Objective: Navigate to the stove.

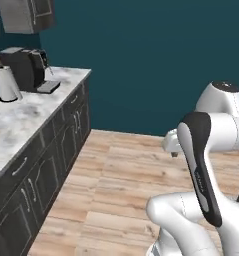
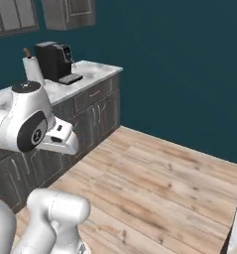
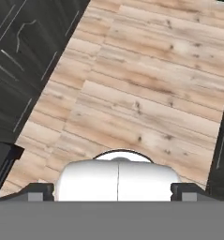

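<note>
In the left base view, a marble counter [image 1: 21,117] runs along the left side of the frame over dark cabinets [image 1: 46,170] with thin bar handles. At the upper left, a black coffee machine [image 1: 26,67] stands on the counter, and a roll of paper towels [image 1: 7,84] stands just beside it, nearer the frame's left edge. A grey wall cupboard [image 1: 26,15] hangs in the top left corner. A teal wall [image 1: 156,55] fills the upper half, and a light wooden floor [image 1: 116,185] spreads across the middle and bottom. The white arm [image 1: 206,165] folds up at the lower right.

In the right base view, the same counter [image 2: 90,72] sits at the upper left with the coffee machine [image 2: 55,62] and the paper towels [image 2: 33,69] on it, the arm [image 2: 30,124] at the left and the floor [image 2: 154,188] running to the right.

In the hand view, floorboards [image 3: 141,93] cross the middle, with dark cabinet doors [image 3: 24,56] at the upper left and another dark panel [image 3: 223,150] at the right edge. The gripper's [image 3: 112,191] two tips sit far apart at the bottom corners, spread open with nothing between them.

The stove's edge shows at the lower left of the hand view.
</note>
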